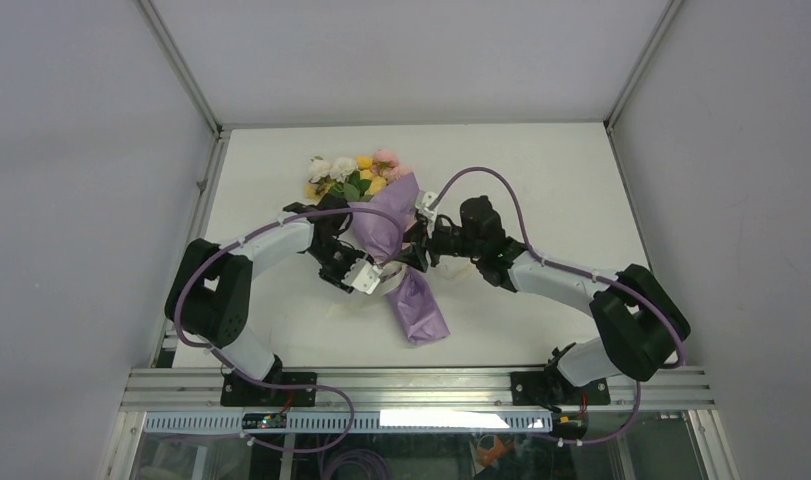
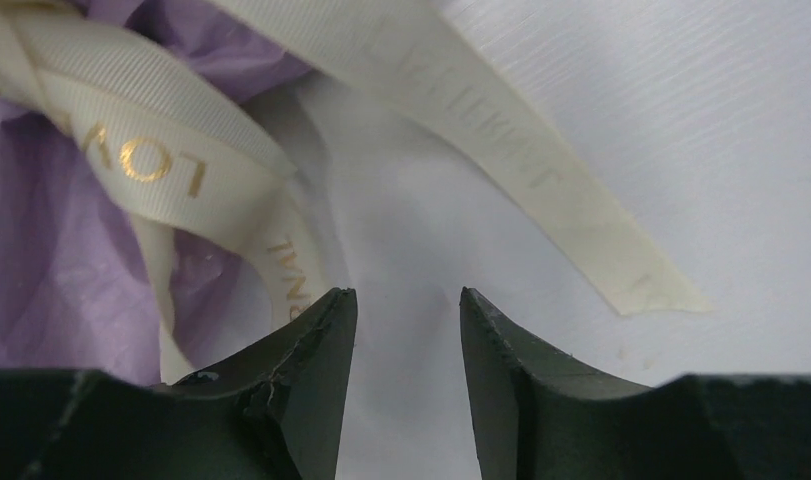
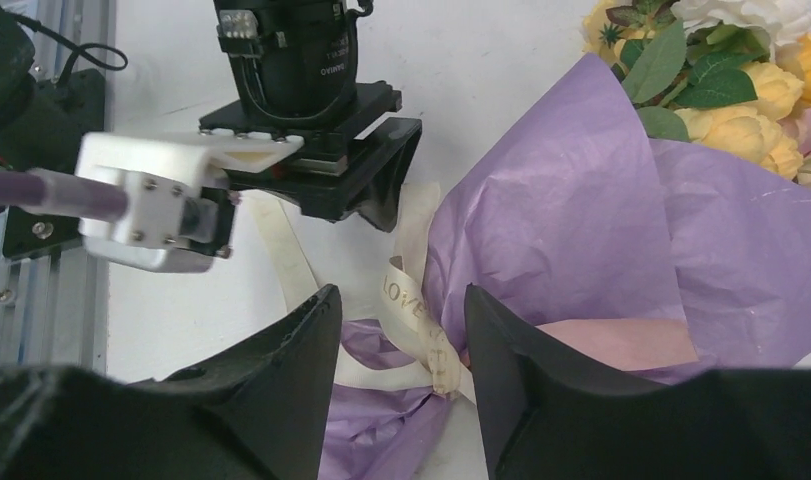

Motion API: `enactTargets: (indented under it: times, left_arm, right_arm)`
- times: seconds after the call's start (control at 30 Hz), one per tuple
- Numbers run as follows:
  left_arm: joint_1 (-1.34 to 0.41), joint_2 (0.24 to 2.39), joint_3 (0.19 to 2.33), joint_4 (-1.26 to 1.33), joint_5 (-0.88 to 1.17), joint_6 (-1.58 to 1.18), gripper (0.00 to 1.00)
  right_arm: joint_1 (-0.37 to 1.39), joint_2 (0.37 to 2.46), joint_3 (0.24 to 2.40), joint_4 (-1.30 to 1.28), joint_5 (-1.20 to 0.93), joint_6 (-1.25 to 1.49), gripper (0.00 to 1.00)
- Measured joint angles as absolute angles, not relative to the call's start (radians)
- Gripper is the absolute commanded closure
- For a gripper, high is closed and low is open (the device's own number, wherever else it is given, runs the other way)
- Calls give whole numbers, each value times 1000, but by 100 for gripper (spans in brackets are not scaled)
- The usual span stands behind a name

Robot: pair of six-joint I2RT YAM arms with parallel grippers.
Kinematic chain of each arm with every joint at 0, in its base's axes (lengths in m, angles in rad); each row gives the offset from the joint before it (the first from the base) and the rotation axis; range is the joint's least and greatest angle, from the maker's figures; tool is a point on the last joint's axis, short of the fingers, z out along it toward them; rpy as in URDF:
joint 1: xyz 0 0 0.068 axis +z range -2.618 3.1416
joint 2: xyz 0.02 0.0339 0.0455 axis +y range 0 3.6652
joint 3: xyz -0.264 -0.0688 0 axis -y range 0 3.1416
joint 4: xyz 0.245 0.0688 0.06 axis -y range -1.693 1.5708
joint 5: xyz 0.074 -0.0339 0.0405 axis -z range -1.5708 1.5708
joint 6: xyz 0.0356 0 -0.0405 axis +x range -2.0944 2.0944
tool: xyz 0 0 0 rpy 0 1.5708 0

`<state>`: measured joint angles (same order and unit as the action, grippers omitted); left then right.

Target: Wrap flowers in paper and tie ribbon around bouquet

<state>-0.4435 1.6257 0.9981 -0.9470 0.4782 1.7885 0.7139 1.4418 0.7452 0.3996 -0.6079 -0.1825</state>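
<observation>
At table centre: cone-shaped bouquet (image 1: 386, 225) lying flat on the white table (image 1: 541, 180), wide end far, narrow tail near.
wrap: crinkly lilac-purple paper (image 1: 418, 310), creased, pinched at the waist.
blooms: yellow, pink and white artificial flowers (image 1: 356, 172) with green leaves, sticking out of the wide end.
tie: narrow cream fabric ribbon (image 2: 161, 165) with gold lettering, looped at the cone's waist; one loose tail flat on the table.
left gripper (image 2: 406, 300): jaws parted, bare table between them, grasping nothing; ribbon loop just beyond one finger.
right gripper (image 3: 401, 300): jaws parted, ribbon loop sits in the gap; contact can't be told.
top view only: both arms meet the waist from opposite sides.
right wrist only: pale pink inner face of the paper at a fold; left gripper facing it.
left wrist only: cut end of the loose tail.
</observation>
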Motion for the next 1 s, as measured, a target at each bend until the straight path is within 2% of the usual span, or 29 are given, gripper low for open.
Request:
enactTargets:
  times: [0.2,0.43,0.57,0.67,0.87,1.0]
  left_arm:
    - [-396,1638,1002,-773,419,1646,55]
    - [-373,1644,1006,-580,378,1464,57]
    - [-373,1644,1006,-570,377,1435,48]
    - [-372,1644,1031,-658,402,1432,44]
    - [-358,1639,1185,-996,540,1491,31]
    - [-353,1631,1187,-1068,617,1472,31]
  right_arm:
    - [714,1462,749,434,-557,-91,50]
    - [714,1596,847,387,-514,1,52]
    - [714,1636,876,373,-522,17,52]
    - [714,1649,885,363,-532,18,52]
    - [715,1649,890,345,-537,17,52]
    - [715,1649,888,358,-535,28,51]
